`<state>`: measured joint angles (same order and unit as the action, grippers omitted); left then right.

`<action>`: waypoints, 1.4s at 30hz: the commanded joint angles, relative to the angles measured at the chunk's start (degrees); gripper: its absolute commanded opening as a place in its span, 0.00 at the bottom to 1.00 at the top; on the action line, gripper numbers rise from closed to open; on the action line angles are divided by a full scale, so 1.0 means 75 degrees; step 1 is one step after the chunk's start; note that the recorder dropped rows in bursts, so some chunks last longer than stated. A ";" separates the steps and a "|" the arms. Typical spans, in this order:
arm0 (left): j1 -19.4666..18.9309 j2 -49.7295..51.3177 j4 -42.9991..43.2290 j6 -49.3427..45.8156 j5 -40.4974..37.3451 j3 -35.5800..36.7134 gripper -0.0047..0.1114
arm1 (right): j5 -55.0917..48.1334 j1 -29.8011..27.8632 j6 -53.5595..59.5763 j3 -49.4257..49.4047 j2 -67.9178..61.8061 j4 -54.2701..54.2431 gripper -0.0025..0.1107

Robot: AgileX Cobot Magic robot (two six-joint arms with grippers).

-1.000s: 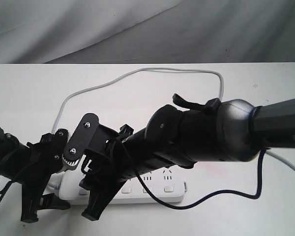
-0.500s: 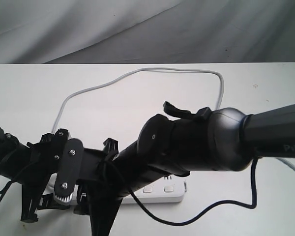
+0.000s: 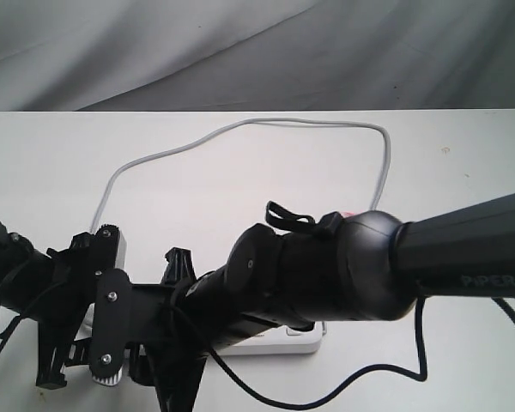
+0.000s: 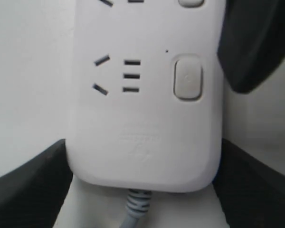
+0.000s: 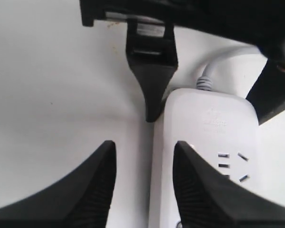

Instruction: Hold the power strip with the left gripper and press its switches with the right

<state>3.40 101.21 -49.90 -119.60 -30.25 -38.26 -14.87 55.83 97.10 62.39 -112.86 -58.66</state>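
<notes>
The white power strip [image 3: 285, 340] lies on the table, mostly hidden under my right arm. In the left wrist view its cord end [image 4: 142, 156] sits between my left gripper's fingers [image 4: 31, 190], which press both long sides; the end switch [image 4: 187, 77] shows beside a socket. My left gripper [image 3: 69, 356] is at the strip's left end. My right gripper [image 5: 145, 145] stands open, one finger [image 5: 206, 190] over the strip's edge near that end switch, the other over bare table. Its screwed plate [image 3: 110, 330] hangs at the lower left. Contact with the switch cannot be judged.
The grey cord [image 3: 240, 127] loops across the table behind the strip. A thin black cable [image 3: 395, 371] hangs from my right arm over the table's front. Grey cloth [image 3: 257, 43] backs the table. My left gripper's finger [image 5: 149, 80] stands close to my right gripper.
My right arm has swung left and down, carrying its screwed plate from above the strip to the cord end beside my left gripper. My left gripper and the strip have not moved.
</notes>
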 commanded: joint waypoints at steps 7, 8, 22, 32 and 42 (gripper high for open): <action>-0.0016 0.0026 0.0137 -0.0042 0.0260 -0.0014 0.51 | 0.0506 0.0019 0.0465 0.0051 -0.0094 -0.0195 0.35; -0.0016 0.0026 0.0137 -0.0042 0.0260 -0.0014 0.51 | 0.0506 0.0019 0.0559 0.0051 -0.0094 -0.0308 0.35; -0.0016 0.0026 0.0137 -0.0042 0.0260 -0.0014 0.51 | 0.0361 0.0032 0.0617 0.0453 -0.0373 -0.0682 0.35; -0.0016 0.0026 0.0137 -0.0042 0.0260 -0.0014 0.51 | 0.0359 0.0016 0.0534 0.0437 -0.0387 -0.0682 0.35; -0.0016 0.0026 0.0137 -0.0042 0.0260 -0.0014 0.51 | 0.0492 0.0016 0.0404 0.0192 -0.0387 -0.0682 0.35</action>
<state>3.40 101.21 -49.90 -119.60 -30.25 -38.26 -11.44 55.93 100.54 64.20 -115.80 -63.35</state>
